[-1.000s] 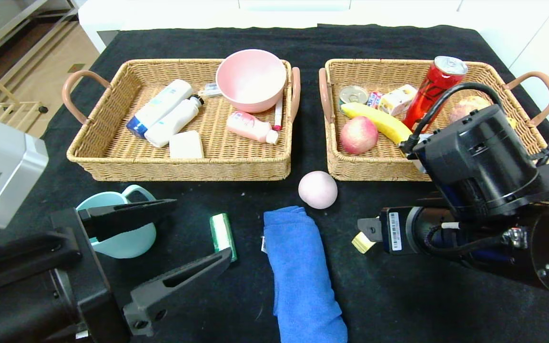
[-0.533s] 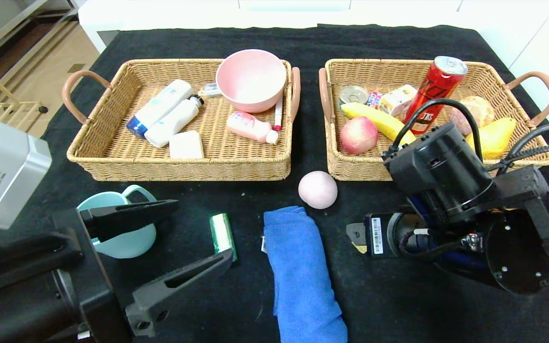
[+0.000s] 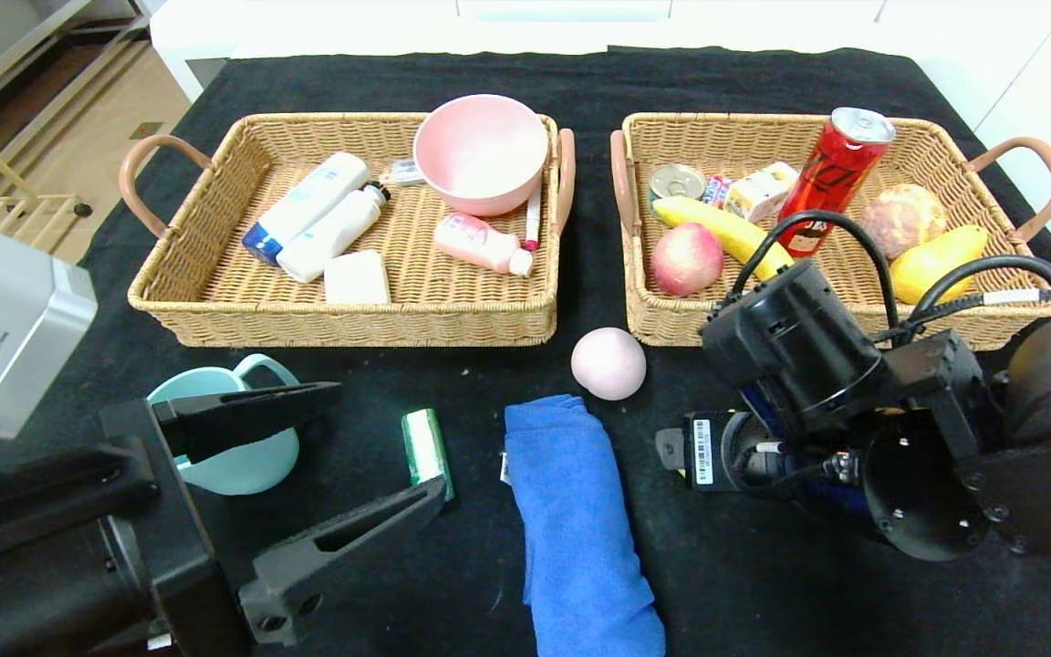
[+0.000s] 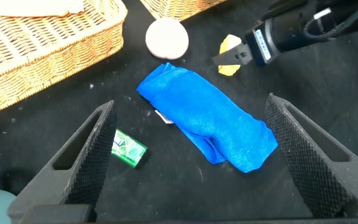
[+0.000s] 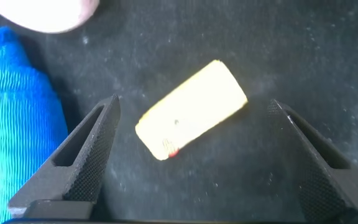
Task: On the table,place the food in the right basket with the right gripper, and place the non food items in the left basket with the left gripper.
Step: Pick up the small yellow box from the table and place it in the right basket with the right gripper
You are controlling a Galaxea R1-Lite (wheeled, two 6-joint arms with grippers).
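A small yellow packet (image 5: 191, 109) lies on the black cloth between the open fingers of my right gripper (image 5: 192, 107), which stands low over it. In the head view the right gripper (image 3: 671, 449) hides the packet; the left wrist view shows the packet (image 4: 230, 45). A pale pink peach (image 3: 608, 363), a blue towel (image 3: 576, 520), a green pack (image 3: 425, 447) and a teal cup (image 3: 234, 447) lie on the table. My left gripper (image 3: 379, 441) is open and empty, hovering near the green pack and the towel (image 4: 207, 121).
The left basket (image 3: 215, 315) holds bottles, a soap bar and a pink bowl (image 3: 481, 151). The right basket (image 3: 671, 328) holds a banana, an apple, a red can (image 3: 831, 173) and other food. The peach lies just in front of the gap between the baskets.
My right arm has come down and to the left from the right basket's front edge, and its gripper now covers the yellow packet in the head view. The left arm has not moved.
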